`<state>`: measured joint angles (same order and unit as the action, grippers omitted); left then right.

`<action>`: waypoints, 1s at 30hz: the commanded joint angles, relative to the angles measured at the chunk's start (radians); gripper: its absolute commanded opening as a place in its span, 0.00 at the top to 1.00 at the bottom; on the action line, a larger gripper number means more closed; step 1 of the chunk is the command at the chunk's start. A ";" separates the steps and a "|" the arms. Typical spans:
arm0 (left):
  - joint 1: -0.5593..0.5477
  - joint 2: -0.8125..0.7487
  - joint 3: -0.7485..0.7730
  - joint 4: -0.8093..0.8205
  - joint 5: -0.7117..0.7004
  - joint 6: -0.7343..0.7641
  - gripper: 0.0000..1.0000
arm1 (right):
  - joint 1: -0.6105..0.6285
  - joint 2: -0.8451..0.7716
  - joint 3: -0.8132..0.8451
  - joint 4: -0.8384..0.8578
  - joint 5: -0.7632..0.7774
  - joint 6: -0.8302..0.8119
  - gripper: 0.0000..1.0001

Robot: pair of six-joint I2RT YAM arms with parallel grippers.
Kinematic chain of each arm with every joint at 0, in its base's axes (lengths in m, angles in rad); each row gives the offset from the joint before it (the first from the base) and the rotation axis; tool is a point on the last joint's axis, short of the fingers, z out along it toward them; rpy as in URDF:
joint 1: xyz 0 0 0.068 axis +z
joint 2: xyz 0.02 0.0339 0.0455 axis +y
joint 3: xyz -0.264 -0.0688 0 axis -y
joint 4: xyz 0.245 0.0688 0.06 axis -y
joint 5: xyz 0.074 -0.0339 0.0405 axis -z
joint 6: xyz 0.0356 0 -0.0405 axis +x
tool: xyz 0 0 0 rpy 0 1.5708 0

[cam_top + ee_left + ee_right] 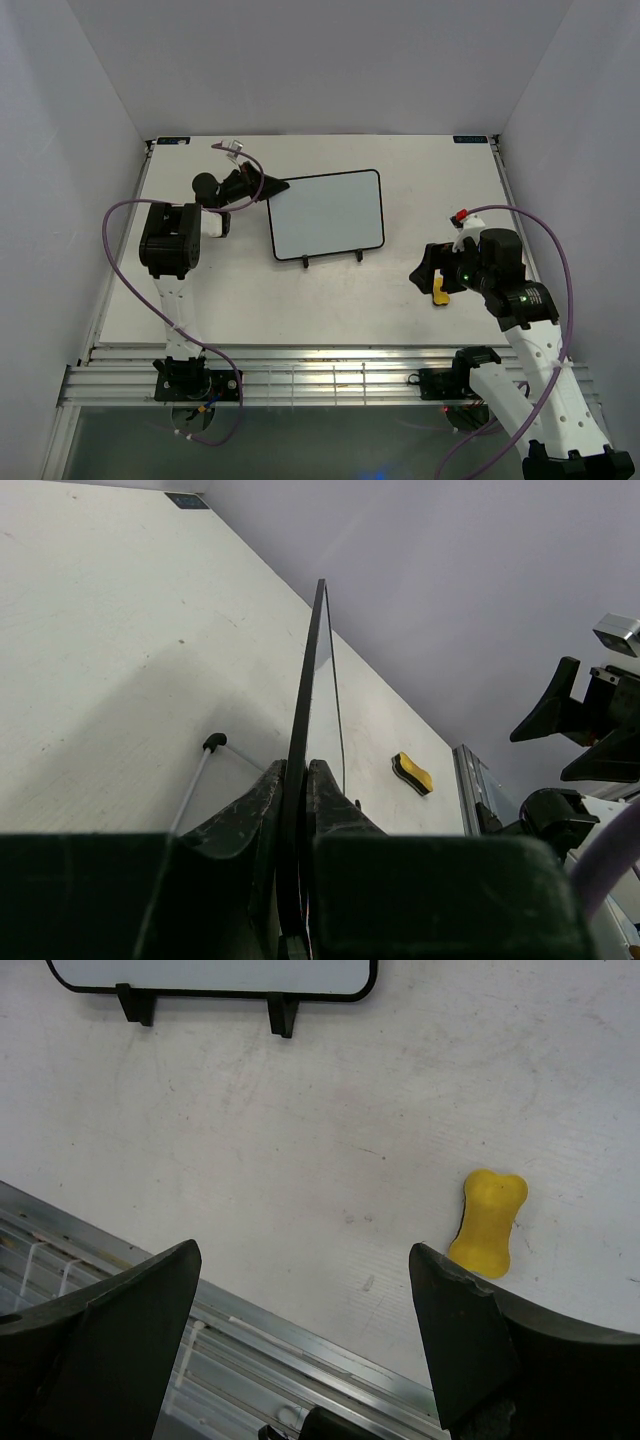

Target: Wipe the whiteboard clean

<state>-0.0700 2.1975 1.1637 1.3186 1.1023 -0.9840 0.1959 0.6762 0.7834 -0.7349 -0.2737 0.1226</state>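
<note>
The whiteboard (328,214) stands mid-table on its wire stand, its white face blank, with two black feet at its lower edge. My left gripper (270,187) is shut on the board's upper left edge; in the left wrist view the board's thin black edge (305,690) runs up from between the jaws of that gripper (296,780). The board's lower edge (210,978) shows at the top of the right wrist view. My right gripper (432,272) hangs open over the table's right side, nothing between its fingers. The yellow eraser (440,291) lies just beside it, seen as the eraser (488,1222) near the right finger.
A stand leg with a black foot (213,742) rests on the table behind the board. The aluminium rail (330,380) runs along the near table edge. Purple cables loop off both arms. Grey walls close in the back and sides.
</note>
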 commanded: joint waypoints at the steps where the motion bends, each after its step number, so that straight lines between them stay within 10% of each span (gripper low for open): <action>1: -0.002 0.005 -0.038 0.266 0.048 0.107 0.82 | -0.004 -0.018 0.017 0.019 -0.025 -0.014 0.10; 15: 0.019 -0.061 -0.096 0.264 0.030 0.145 0.48 | -0.004 -0.027 0.008 0.032 -0.036 -0.014 0.10; 17: 0.019 -0.071 -0.091 0.261 0.036 0.143 0.02 | -0.004 -0.030 0.010 0.031 -0.036 -0.014 0.10; 24: 0.025 -0.142 -0.099 0.196 -0.001 0.186 0.02 | -0.003 -0.035 0.016 0.025 -0.032 -0.017 0.10; 30: 0.067 -0.329 -0.183 -0.252 -0.289 0.483 0.02 | -0.004 -0.036 0.028 0.017 -0.013 -0.020 0.10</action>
<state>-0.0292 2.0006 0.9936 1.2236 0.9886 -0.6949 0.1959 0.6533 0.7834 -0.7330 -0.2928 0.1200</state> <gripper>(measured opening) 0.976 0.900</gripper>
